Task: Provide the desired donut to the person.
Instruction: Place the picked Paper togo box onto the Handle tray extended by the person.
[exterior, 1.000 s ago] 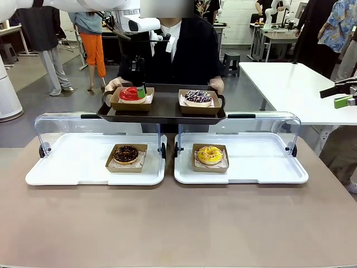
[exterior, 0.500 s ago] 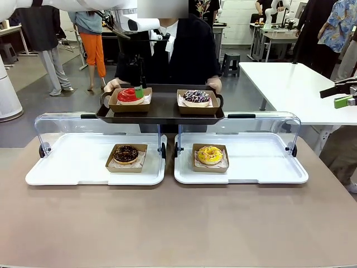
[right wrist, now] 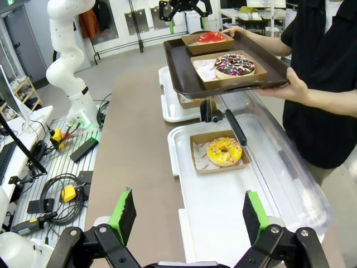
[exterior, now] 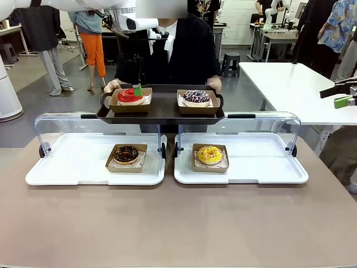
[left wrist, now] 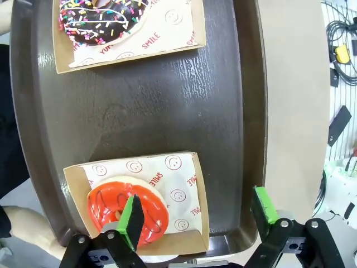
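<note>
Room: an open workshop floor behind a matte brown worktop (exterior: 178, 223).
Cases: two white trays with clear domed lids swung back; the left case (exterior: 67, 173) holds a chocolate donut (exterior: 126, 153), the right case (exterior: 268, 170) a yellow donut (exterior: 210, 154), each in a brown card tray on printed paper.
Serving tray: dark brown, pebbled plastic, rounded corners (exterior: 162, 109), held level over the cases by the person (exterior: 189, 56) in a black overshirt.
On it: a glossy red donut (left wrist: 127, 209) and a sprinkled chocolate donut (left wrist: 103, 19), each in a card tray.
My left hand: (left wrist: 198, 215) released, fingers spread, pointing down over the red donut; one green pad in front of its icing, the other off the tray's edge.
My right hand: (right wrist: 189, 218) released, held well back from the cases.
</note>
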### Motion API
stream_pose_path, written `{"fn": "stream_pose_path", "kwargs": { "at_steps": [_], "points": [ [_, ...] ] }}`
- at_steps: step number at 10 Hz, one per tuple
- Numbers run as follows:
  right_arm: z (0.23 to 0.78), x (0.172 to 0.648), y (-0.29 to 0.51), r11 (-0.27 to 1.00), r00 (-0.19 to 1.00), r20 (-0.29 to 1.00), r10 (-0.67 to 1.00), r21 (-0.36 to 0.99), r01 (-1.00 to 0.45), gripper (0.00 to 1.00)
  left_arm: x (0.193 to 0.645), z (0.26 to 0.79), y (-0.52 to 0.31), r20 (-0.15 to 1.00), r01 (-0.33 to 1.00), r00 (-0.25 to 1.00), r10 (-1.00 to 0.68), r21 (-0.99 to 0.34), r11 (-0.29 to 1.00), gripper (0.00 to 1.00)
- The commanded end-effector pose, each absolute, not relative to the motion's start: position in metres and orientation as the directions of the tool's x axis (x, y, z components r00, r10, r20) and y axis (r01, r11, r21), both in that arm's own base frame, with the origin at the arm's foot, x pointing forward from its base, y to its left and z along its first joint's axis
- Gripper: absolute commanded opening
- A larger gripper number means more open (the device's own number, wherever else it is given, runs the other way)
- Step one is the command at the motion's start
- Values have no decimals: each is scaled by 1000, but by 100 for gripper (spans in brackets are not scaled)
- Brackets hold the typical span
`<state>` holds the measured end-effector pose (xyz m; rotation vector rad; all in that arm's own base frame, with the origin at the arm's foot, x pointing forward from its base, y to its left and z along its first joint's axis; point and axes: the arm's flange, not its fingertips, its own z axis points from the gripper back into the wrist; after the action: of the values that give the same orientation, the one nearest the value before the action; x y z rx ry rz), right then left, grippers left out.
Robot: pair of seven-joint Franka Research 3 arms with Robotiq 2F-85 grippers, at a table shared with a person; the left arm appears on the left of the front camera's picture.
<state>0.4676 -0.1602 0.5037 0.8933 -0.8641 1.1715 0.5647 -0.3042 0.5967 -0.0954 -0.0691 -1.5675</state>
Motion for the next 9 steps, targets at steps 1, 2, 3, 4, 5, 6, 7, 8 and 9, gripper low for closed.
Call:
{"fn": "stream_pose_path", "kwargs": {
  "at_steps": [1,2,3,4,5,6,7,8,9],
  "points": [
    [504,467,-160,155,173,910,377,122,-980,100,549,607,-277,196,998,-37,-980,-51,-48,100],
    [504,467,-160,155,173,910,377,122,-980,100,538,620,-251,277,995,-61,-959,-58,-80,100],
    [504,467,-160,155,173,910,377,122,-980,100,520,630,-220,358,994,-72,-931,-49,-95,100],
    [504,467,-160,155,173,910,377,122,-980,100,503,639,-184,426,996,-72,-902,-23,-91,100],
    [504,467,-160,155,173,910,377,122,-980,100,491,645,-144,492,998,-54,-869,-8,-66,100],
    [504,467,-160,155,173,910,377,122,-980,100,475,646,-103,558,1000,-19,-830,18,-11,100],
    [504,467,-160,155,173,910,377,122,-980,100,466,647,-56,628,998,30,-777,20,55,100],
    [504,467,-160,155,173,910,377,122,-980,100,455,643,-16,684,994,74,-726,7,108,100],
    [504,467,-160,155,173,910,377,122,-980,100,444,635,20,744,987,110,-659,-4,160,100]
  ]
}}
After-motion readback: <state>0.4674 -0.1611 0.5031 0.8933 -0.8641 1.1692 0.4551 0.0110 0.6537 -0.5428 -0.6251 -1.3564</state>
